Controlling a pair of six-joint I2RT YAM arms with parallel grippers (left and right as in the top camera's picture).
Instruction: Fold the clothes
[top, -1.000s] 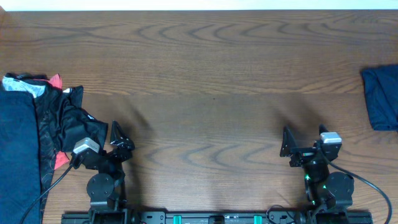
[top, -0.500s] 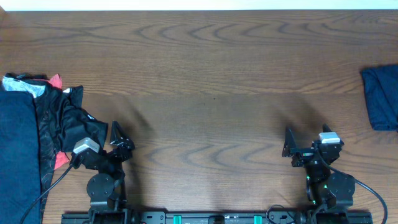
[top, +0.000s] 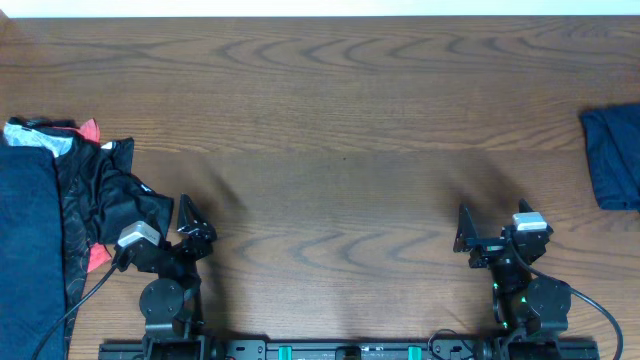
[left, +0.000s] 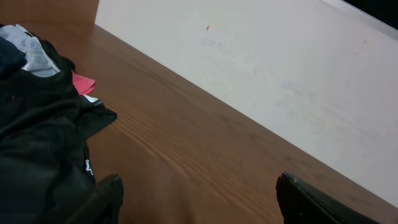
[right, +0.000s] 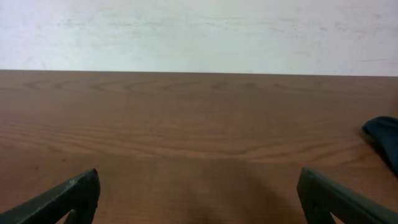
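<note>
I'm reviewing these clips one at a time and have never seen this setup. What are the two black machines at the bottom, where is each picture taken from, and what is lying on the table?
The two black machines are robot arms parked at the near edge of a wooden table. Each ends in a two-finger gripper.

One picture looks straight down from above. The other two come from cameras on the wrists, so the dark shapes in their lower corners are each arm's own jaws.

The left gripper and the right gripper both stand wide apart and hold nothing.

At the table's left edge lies a rumpled pile of clothes, dark blue and black with bits of red and grey. At the right edge sits a dark blue garment, partly out of frame. Neither arm touches any cloth.
</note>
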